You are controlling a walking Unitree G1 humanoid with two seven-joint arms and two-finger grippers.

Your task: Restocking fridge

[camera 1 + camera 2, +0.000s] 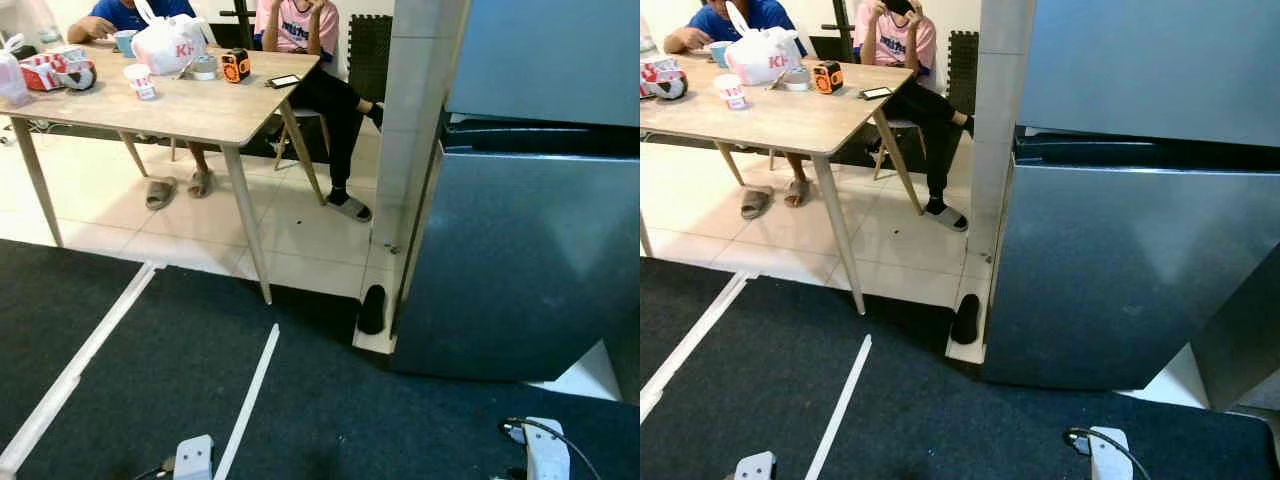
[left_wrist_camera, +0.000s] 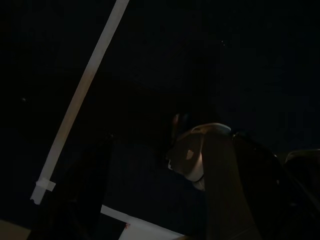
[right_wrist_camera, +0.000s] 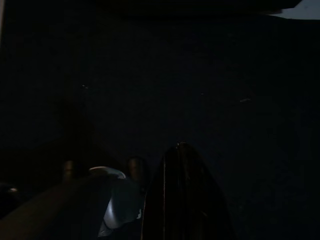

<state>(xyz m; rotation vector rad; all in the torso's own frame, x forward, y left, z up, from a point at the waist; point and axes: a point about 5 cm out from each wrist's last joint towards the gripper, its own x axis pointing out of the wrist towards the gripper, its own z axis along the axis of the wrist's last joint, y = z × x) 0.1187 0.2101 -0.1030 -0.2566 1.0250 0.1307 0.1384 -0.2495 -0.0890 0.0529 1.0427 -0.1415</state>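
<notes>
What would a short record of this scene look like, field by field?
setting: tiled floor and dark carpet marked with white tape
fridge: grey fridge on the robot's right, doors shut
table: wooden table on the left, with a white plastic bag, paper cup and phone
people: two seated behind the table
grippers: both arms moving, wrist views too dark
task state: nothing stocked yet

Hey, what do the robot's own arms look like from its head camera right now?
The left arm and right arm show as pale silver-white, blocky housings. A thin black cable loops over the right one.
</notes>
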